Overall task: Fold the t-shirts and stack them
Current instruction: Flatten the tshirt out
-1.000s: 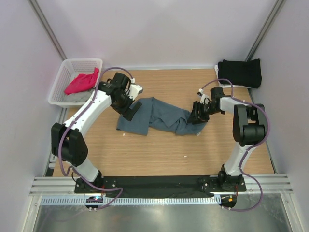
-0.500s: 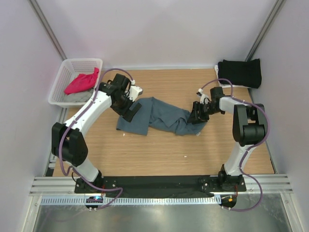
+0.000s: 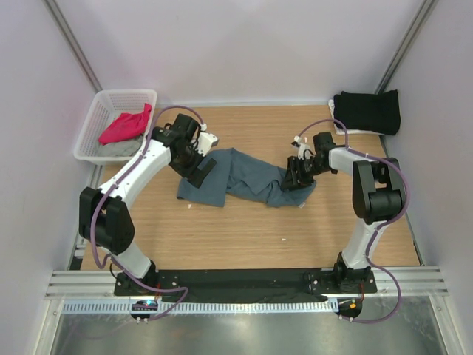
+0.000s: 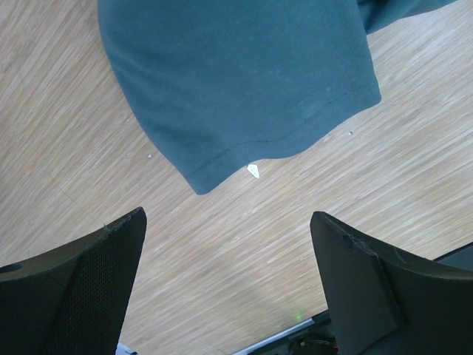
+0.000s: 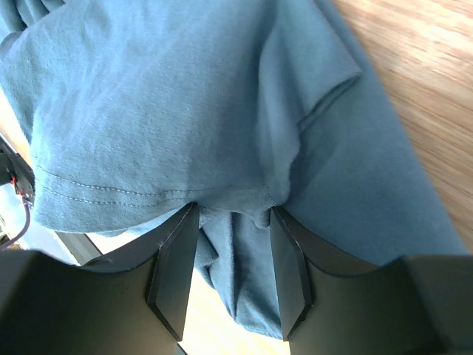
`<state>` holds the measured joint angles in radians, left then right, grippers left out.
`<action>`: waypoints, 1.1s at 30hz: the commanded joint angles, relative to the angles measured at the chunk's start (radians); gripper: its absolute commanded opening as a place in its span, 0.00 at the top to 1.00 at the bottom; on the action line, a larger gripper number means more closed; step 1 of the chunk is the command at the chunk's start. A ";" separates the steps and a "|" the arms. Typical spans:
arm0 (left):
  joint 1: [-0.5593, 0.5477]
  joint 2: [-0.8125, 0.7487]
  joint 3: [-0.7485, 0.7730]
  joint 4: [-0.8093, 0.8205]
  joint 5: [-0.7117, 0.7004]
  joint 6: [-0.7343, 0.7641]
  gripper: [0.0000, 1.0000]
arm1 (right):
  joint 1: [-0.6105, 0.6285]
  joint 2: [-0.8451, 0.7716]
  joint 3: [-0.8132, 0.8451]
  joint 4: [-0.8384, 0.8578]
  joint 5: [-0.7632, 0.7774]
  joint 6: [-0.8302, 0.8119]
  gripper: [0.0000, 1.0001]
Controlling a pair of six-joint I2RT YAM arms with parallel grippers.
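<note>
The slate blue-grey t-shirt lies crumpled across the middle of the table. My left gripper hovers over its left end, open and empty. In the left wrist view the shirt's hemmed edge lies beyond the wide-apart fingers. My right gripper is part open around a bunched fold at the shirt's right end, with cloth between its fingers. The black t-shirt lies folded at the back right corner. The magenta-pink t-shirt lies on the light grey one in the basket.
The white mesh basket stands at the back left, off the table's corner. Small white scraps lie on the wood by the shirt's left hem and near the front. Walls close in the back and both sides.
My right gripper has moved a little to the left, pulling the shirt's right end with it. The left arm has barely moved.
</note>
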<state>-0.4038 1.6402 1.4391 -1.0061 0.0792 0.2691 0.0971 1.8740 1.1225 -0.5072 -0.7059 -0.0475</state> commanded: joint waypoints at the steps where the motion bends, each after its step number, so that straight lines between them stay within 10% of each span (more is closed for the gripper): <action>1: -0.001 -0.039 -0.003 0.008 -0.004 0.002 0.08 | 0.009 0.002 0.028 -0.001 -0.009 -0.011 0.50; 13: -0.001 -0.042 -0.008 0.004 -0.002 -0.001 0.08 | 0.013 0.011 0.008 0.016 0.074 -0.011 0.55; 25: -0.042 -0.045 -0.085 0.004 0.005 0.015 0.11 | 0.012 -0.002 0.062 0.021 0.106 -0.031 0.94; 33: -0.214 0.007 -0.078 0.001 0.037 0.039 0.10 | 0.012 -0.067 0.145 0.033 0.111 0.000 0.99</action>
<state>-0.5781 1.6321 1.3510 -1.0088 0.0841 0.2871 0.1040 1.8774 1.2247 -0.4946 -0.5961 -0.0547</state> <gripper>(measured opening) 0.906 0.032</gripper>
